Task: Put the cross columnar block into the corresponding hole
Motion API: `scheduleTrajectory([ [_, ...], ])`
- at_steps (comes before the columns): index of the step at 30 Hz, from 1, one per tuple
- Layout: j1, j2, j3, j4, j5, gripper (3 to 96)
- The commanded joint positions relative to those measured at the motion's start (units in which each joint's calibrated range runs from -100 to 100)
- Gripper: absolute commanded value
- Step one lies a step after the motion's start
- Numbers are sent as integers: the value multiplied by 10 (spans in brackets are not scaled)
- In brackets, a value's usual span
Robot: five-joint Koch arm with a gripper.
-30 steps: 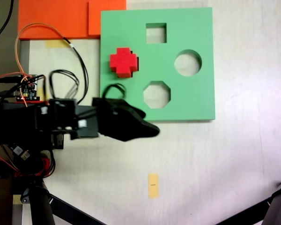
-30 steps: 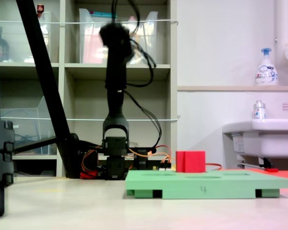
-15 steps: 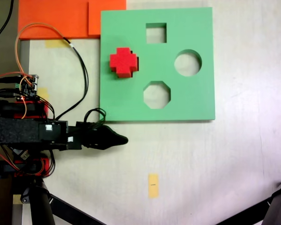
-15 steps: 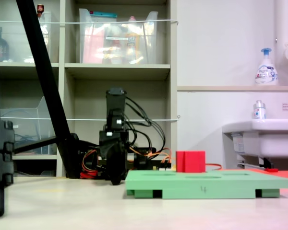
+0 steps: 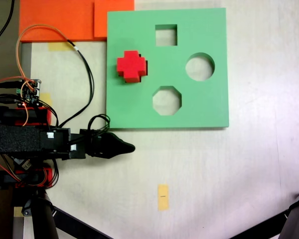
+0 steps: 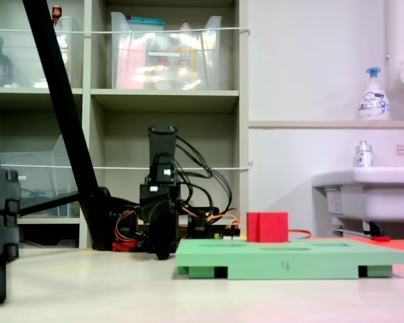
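Note:
The red cross columnar block [image 5: 131,66] stands upright on the green foam board [image 5: 204,107], in its left part in the first exterior view. In the second exterior view the block [image 6: 267,227] sticks up above the board's top [image 6: 289,254]. The corresponding hole is hidden; the block covers that spot. My black gripper [image 5: 127,148] lies low on the table, just off the board's lower-left corner, well apart from the block. Its jaws taper to one closed point with nothing between them. In the second exterior view the gripper [image 6: 163,250] hangs near the floor, left of the board.
The board shows a square cutout [image 5: 166,35], a round one [image 5: 200,66] and an octagonal one [image 5: 166,100]. Orange foam sheets [image 5: 65,20] lie at the top left. Wires and a circuit board [image 5: 32,92] sit left of the board. A yellow tape strip [image 5: 163,196] marks the table.
The arm has folded down from a raised pose over the board's lower-left edge to a low pose beside that corner. In the last half second it barely moved. The block stayed put.

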Motion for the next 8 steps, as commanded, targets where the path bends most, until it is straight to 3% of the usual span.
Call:
scheduleTrajectory([
  [1,2,-5,-10,-84,-3,493],
  [8,2,-5,-10,-87,-2,493],
])
